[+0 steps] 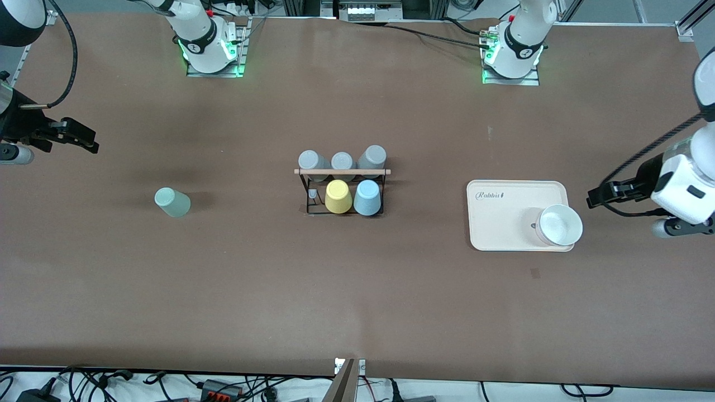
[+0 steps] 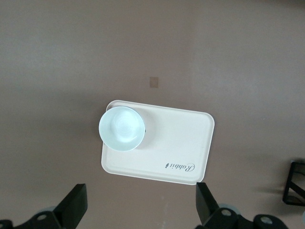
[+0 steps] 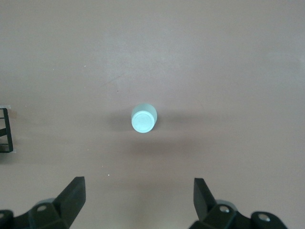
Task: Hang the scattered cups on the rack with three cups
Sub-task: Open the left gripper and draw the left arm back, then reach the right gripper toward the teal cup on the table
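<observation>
The black wire rack (image 1: 342,190) with its wooden top rod stands mid-table. It carries three grey cups, a yellow cup (image 1: 338,196) and a light blue cup (image 1: 367,197), all upside down. One short peg (image 1: 313,194) beside the yellow cup is bare. A pale mint green cup (image 1: 172,201) (image 3: 143,118) stands upside down on the table toward the right arm's end. My right gripper (image 1: 86,140) (image 3: 138,183) hovers open above the table near it, holding nothing. My left gripper (image 1: 600,196) (image 2: 140,191) hangs open and empty beside the tray.
A cream tray (image 1: 503,218) (image 2: 190,138) lies toward the left arm's end, and a pale bluish-white cup (image 1: 558,225) (image 2: 122,129) stands mouth-up on its corner. A corner of the rack (image 2: 295,183) (image 3: 5,131) shows in each wrist view.
</observation>
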You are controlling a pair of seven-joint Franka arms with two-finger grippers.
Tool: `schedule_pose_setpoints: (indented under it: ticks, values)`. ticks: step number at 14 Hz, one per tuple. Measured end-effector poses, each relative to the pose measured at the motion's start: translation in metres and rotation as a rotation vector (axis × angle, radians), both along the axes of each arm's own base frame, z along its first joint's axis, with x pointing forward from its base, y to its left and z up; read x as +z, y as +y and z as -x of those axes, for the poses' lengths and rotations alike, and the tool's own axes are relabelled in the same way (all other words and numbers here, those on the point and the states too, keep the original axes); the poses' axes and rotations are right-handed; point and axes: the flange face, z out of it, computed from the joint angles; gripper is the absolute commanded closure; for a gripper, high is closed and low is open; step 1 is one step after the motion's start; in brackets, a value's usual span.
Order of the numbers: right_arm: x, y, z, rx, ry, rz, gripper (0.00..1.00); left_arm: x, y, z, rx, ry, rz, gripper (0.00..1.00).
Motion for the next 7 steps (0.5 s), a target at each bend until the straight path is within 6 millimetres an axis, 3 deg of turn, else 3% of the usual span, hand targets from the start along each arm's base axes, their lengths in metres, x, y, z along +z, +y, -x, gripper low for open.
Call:
schedule_pose_setpoints:
  ticks: [7]
  values:
    - [0.0,0.01,-0.001,0.017,-0.004,-0.001,0.0,0.002,-0.015,0.035,-0.014,0.01,-0.051,0.0]
